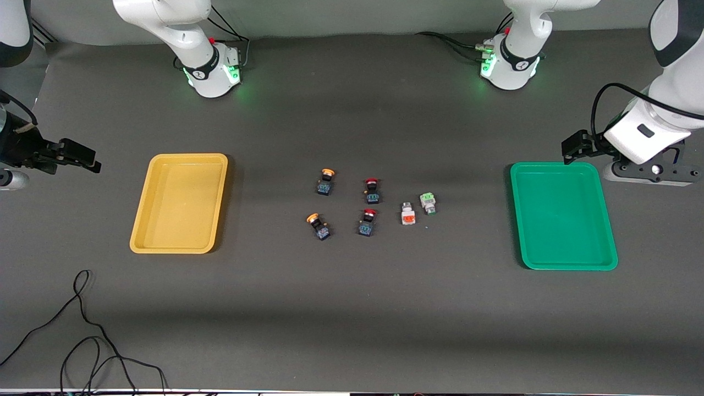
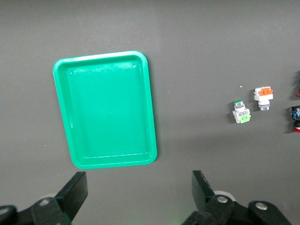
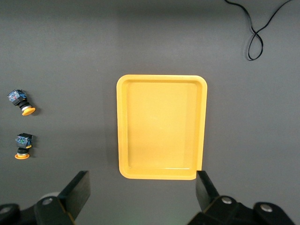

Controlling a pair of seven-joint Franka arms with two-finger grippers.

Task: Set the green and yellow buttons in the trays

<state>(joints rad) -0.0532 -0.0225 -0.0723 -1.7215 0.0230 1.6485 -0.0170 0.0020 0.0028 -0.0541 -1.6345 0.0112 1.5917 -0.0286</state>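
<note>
Two black-blue buttons with yellow-orange caps (image 1: 325,182) (image 1: 318,225) lie mid-table; they also show in the right wrist view (image 3: 21,103) (image 3: 22,146). A white button with an orange face (image 1: 407,214) (image 2: 263,97) and one with a light green face (image 1: 428,202) (image 2: 241,112) lie beside them toward the green tray (image 1: 561,214) (image 2: 105,110). The yellow tray (image 1: 179,203) (image 3: 161,126) lies toward the right arm's end. Both trays hold nothing. My left gripper (image 1: 575,146) (image 2: 139,192) is open and empty, up over the table beside the green tray. My right gripper (image 1: 77,157) (image 3: 143,192) is open and empty, up beside the yellow tray.
Two black-bodied buttons with red caps (image 1: 372,190) (image 1: 368,222) lie between the yellow-capped and the white ones. A loose black cable (image 1: 82,330) (image 3: 255,33) lies on the table, nearer the front camera than the yellow tray.
</note>
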